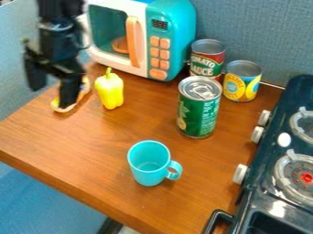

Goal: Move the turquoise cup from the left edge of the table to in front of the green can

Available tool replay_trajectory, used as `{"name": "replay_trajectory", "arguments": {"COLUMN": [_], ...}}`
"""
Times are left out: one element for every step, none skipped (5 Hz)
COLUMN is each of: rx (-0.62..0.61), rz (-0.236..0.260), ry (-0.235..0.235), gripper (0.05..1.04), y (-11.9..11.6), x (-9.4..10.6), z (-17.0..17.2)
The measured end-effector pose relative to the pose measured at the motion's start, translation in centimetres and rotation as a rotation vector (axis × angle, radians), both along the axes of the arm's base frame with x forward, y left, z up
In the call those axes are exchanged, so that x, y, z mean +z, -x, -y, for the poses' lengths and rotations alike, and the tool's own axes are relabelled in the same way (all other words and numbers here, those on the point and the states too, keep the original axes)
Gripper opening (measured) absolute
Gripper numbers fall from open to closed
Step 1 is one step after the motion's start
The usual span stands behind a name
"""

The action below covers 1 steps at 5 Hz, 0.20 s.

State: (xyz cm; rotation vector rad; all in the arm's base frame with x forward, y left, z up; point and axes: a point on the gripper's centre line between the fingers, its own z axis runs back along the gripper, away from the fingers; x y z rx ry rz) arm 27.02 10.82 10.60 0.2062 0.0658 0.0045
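Observation:
The black gripper (54,86) hangs at the upper left with its two fingers spread apart and nothing visible between them. Its right finger partly covers a long tan and yellow item (63,108) lying near the counter's left edge. Just right of that item stands a yellow bell pepper (110,91), stem up. A turquoise cup (148,164) stands upright near the front, its handle pointing right. Behind the cup and to its right is a tall green can (198,109).
A toy microwave (174,39) with an orange handle stands at the back, close to the arm. Beside it are a tomato sauce can (207,61) and a short yellow can (241,84). The dark toy stove (269,155) borders the wooden counter (92,146) on the right.

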Motion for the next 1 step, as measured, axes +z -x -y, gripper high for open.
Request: {"name": "replay_trajectory", "arguments": {"rx": [0.042], "rz": [0.029], "ry": [0.033], "gripper": [1.005], "y": [-2.52], "x": [-1.76], "z": [-1.87]}}
